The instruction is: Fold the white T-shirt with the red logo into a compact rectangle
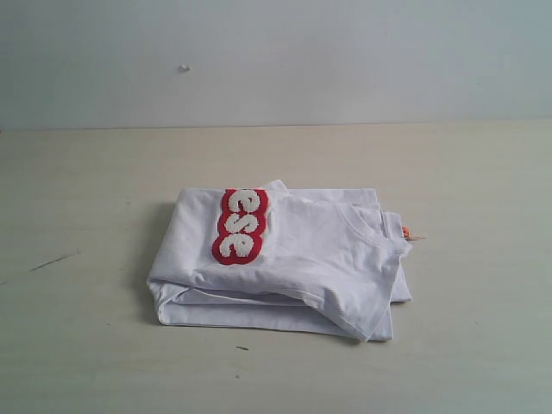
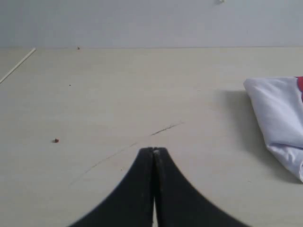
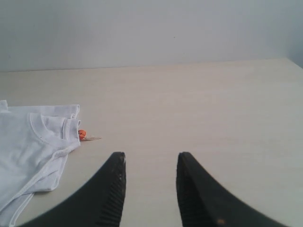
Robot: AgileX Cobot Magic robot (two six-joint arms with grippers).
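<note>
The white T-shirt point(image 1: 285, 259) lies folded into a thick rectangle in the middle of the table. Its red logo point(image 1: 241, 225) faces up on the top layer, showing the letters "ese". The ribbed collar point(image 1: 369, 222) sits at the right end, with a small orange object on a thin pale stick beside it. Neither arm appears in the exterior view. My left gripper point(image 2: 154, 151) is shut and empty over bare table, with the shirt's edge point(image 2: 279, 118) well off to its side. My right gripper point(image 3: 151, 158) is open and empty, apart from the shirt point(image 3: 28, 146) and the orange object.
The pale wooden table point(image 1: 86, 190) runs to a plain white wall behind. A thin dark scratch point(image 2: 165, 128) and a tiny red speck point(image 2: 56, 140) mark the tabletop near the left gripper.
</note>
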